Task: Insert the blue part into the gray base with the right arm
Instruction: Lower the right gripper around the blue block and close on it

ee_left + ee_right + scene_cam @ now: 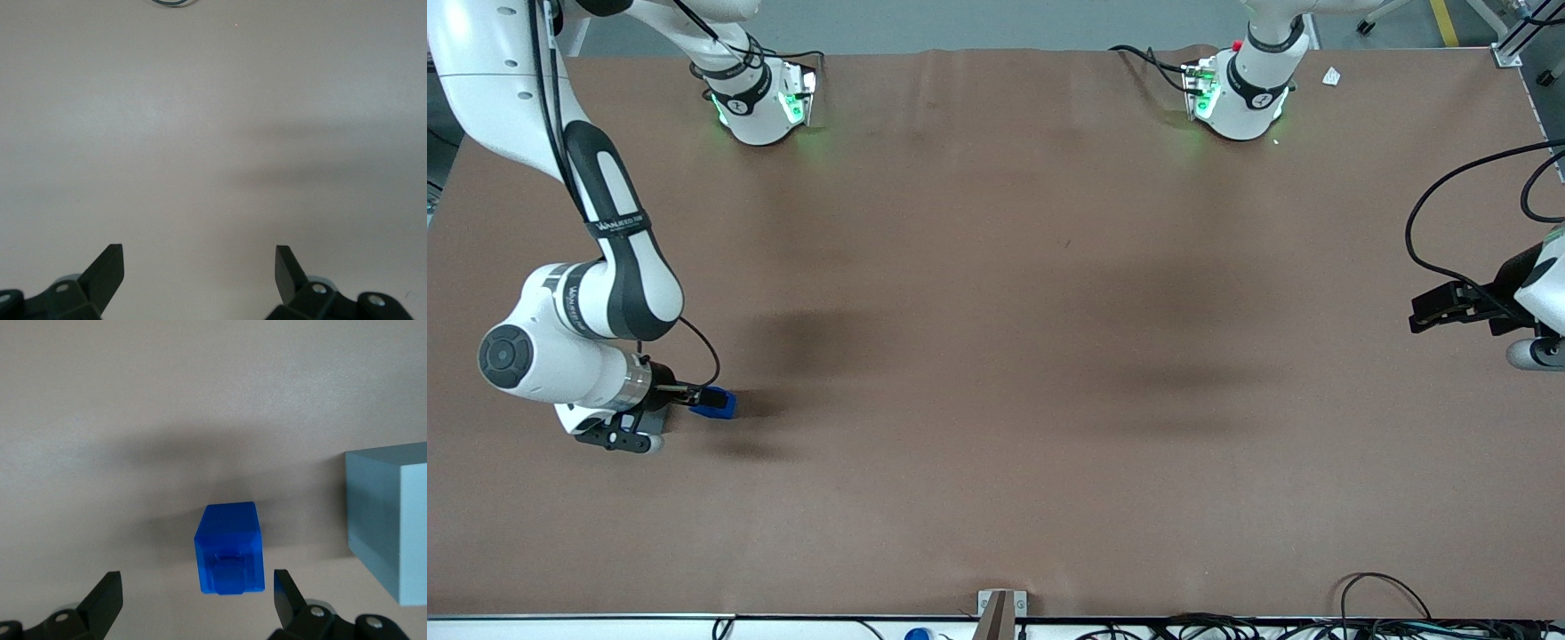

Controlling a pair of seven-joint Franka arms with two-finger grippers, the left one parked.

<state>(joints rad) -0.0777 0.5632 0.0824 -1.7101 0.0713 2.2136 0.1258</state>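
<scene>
The right arm reaches low over the brown table at the working arm's end. Its gripper hangs just above the blue part, and the two black fingers stand wide apart, one on each side of the block. Nothing is held yet.

In the wrist view the blue part sits straight ahead of the gripper, at twelve o'clock, a little closer to one finger than the other. It rests on the table with its stepped end turned toward the gripper. Its long side runs straight up and down, the same way the gripper is looking, so the fingers would squeeze its two flat sides.

The gray base stands on the table near the blue part, at about three o'clock from it, with a strip of bare table between them. Only part of the base shows, and its top hole cannot be seen. In the front view the arm hides the base, and the blue part peeks out at the gripper's tip.

The pick-up has probably not begun. The gripper likely needs to go down a bit more, close on the block, lift it, then carry it toward three o'clock.
</scene>
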